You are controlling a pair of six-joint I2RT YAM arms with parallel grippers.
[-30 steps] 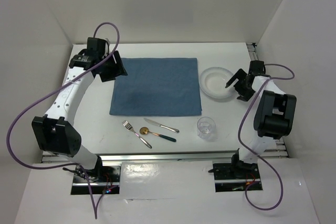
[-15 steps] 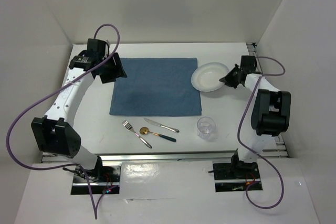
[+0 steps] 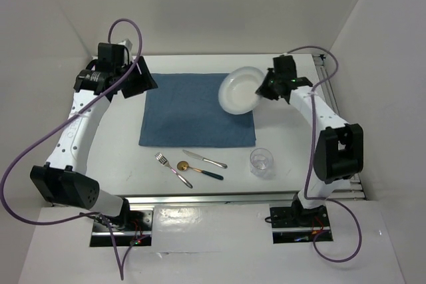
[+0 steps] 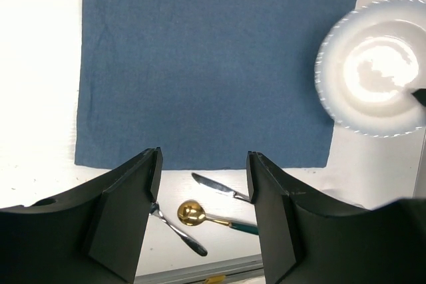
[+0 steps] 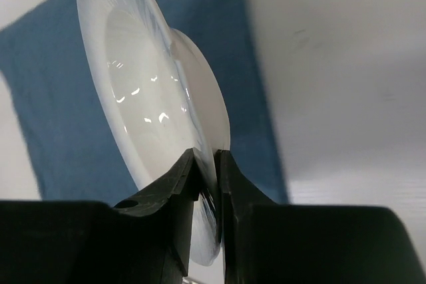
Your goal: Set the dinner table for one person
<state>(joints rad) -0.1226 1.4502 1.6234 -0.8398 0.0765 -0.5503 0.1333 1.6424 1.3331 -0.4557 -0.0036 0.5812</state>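
My right gripper [image 3: 263,90] [image 5: 208,157] is shut on the rim of a white plate [image 3: 239,90] [image 5: 143,91], holding it tilted in the air over the right edge of the blue placemat [image 3: 198,109]. The plate also shows at the right of the left wrist view [image 4: 376,64]. My left gripper [image 3: 136,79] [image 4: 203,174] hangs open and empty above the white dinner table [image 3: 120,157], off the placemat's far left corner. A fork [image 3: 172,168], a gold spoon [image 3: 198,170] and a knife [image 3: 204,158] lie on the table in front of the placemat.
A clear glass [image 3: 261,161] stands on the table at the front right. White walls close in the back and both sides. A metal rail [image 3: 213,198] runs along the front edge.
My right gripper has closed on the plate's rim, lifted it off the table at the right and carried it left over the placemat's edge. The left arm has drawn back slightly to the left.
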